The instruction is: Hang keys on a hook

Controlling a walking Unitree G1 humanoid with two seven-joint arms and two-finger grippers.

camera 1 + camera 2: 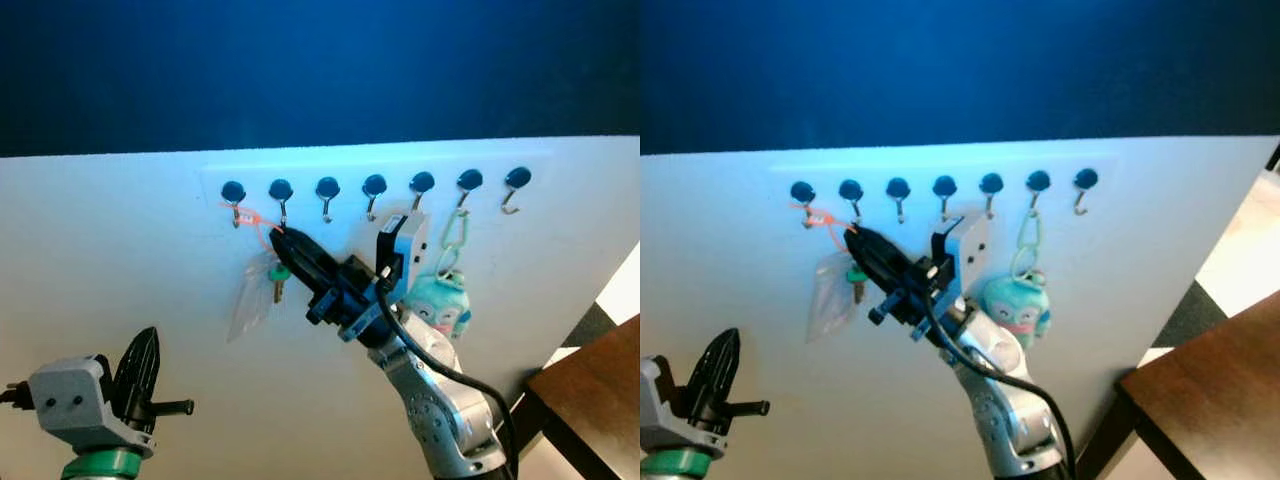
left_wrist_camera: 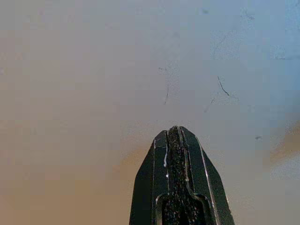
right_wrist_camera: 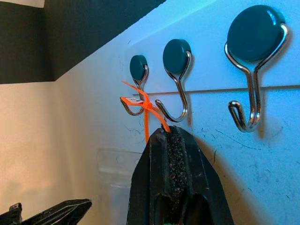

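At centre frame, the right hand (image 1: pixel 283 243) is pressed together, pinching an orange zip-tie loop (image 3: pixel 146 108) in front of the leftmost silver wire hook (image 1: pixel 236 214). A green-headed key (image 1: pixel 279 277) and clear plastic bag (image 1: pixel 250 297) dangle beneath. Lower left, the left hand (image 1: pixel 140 365) hangs pressed together.

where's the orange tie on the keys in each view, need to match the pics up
Left eye view: orange tie is in front of the leftmost hook, upper left of centre.
Right eye view: orange tie sits further left, in front of the same hook.
Left wrist view: not in it.
Right wrist view: orange tie centre left, running down to the right gripper.
Shared landmark: the leftmost hook.
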